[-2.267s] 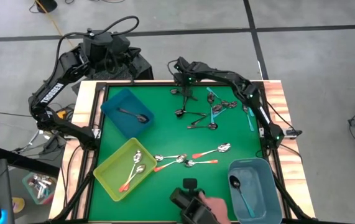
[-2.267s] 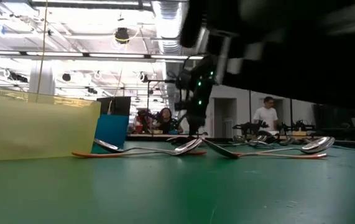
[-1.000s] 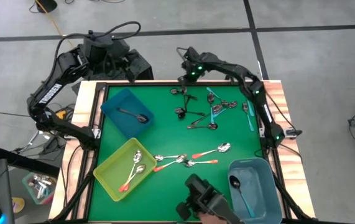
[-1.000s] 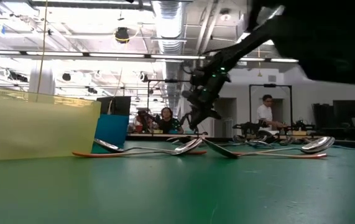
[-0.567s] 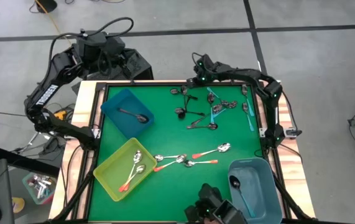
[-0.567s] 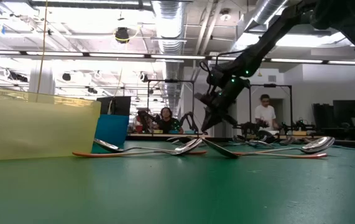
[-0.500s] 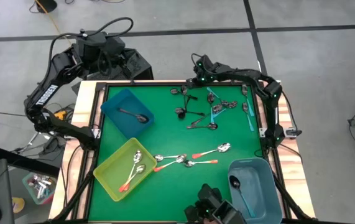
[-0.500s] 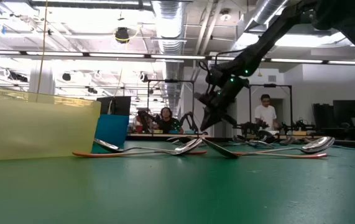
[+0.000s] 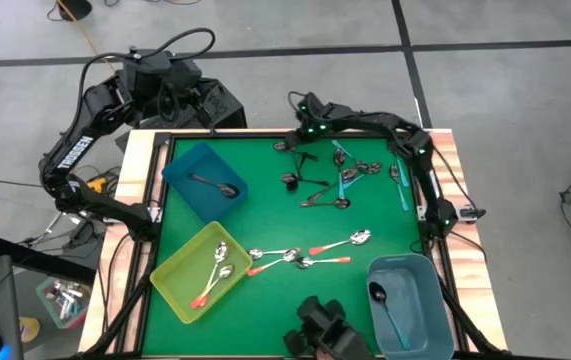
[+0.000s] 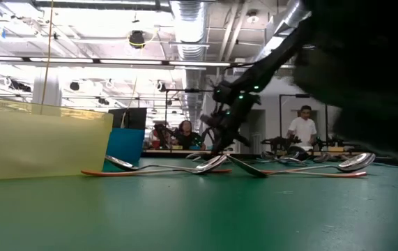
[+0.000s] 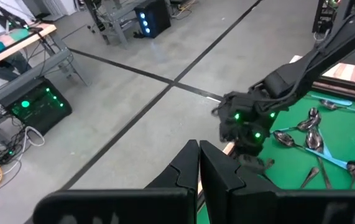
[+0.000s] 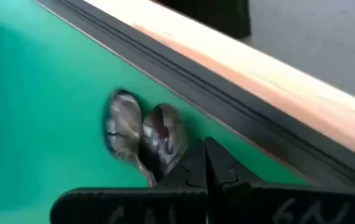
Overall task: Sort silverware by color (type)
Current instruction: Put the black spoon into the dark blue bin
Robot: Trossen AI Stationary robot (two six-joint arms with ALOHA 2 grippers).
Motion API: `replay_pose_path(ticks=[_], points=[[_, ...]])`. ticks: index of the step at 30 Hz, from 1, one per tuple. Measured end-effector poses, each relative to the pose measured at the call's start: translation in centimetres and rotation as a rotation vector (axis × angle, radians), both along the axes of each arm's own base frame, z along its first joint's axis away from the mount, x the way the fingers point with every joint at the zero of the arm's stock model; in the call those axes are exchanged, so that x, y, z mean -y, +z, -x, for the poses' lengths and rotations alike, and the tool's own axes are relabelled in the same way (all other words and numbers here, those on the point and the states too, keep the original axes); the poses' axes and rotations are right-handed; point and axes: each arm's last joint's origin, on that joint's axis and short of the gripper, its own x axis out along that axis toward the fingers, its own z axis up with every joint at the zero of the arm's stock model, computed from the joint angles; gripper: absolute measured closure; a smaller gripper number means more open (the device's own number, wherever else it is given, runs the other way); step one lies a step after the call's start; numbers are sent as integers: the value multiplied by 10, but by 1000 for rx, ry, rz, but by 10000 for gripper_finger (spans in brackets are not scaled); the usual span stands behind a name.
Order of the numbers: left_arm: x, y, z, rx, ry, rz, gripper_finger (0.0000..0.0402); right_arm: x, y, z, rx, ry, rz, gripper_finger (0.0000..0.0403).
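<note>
Spoons (image 12: 143, 140) just ahead of closed right tool (image 12: 205, 158).

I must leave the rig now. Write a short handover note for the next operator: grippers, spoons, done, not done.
Right gripper: shut, empty, at the far edge over two dark spoons.
Left gripper: shut, parked off the table.
Done: one dark spoon in the blue bin, two orange-handled in the yellow bin, one teal-handled in the grey-blue bin.
Left: orange-handled spoons mid-table; dark and teal spoons at the far side.
</note>
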Motion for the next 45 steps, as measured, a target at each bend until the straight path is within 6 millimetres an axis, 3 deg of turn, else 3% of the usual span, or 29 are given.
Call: replay_pose_path(ticks=[4,10,14,18,23,30,38,42,45], points=[[0,0,0,-9,-2,-3,401,-7,11,-27,-66,218,-24,403],[2,2,3,0,-16,-7,402,-48,37,-51,-166,645,-2,403],[3,3,5,7,-21,-8,401,-56,52,-54,-242,620,103,403],[3,3,5,7,-21,-7,402,-34,69,-46,-203,490,195,403],[3,3,5,15,-22,3,402,-13,47,-30,-285,414,146,403],[3,3,5,17,-19,5,401,-15,16,-36,-356,414,98,403],[3,2,5,7,-18,10,401,-51,15,-53,-436,560,131,403],[4,0,6,-16,-23,14,401,-46,22,-46,-463,585,114,403],[4,-1,6,-27,-27,10,401,-41,23,-37,-432,705,62,403]])
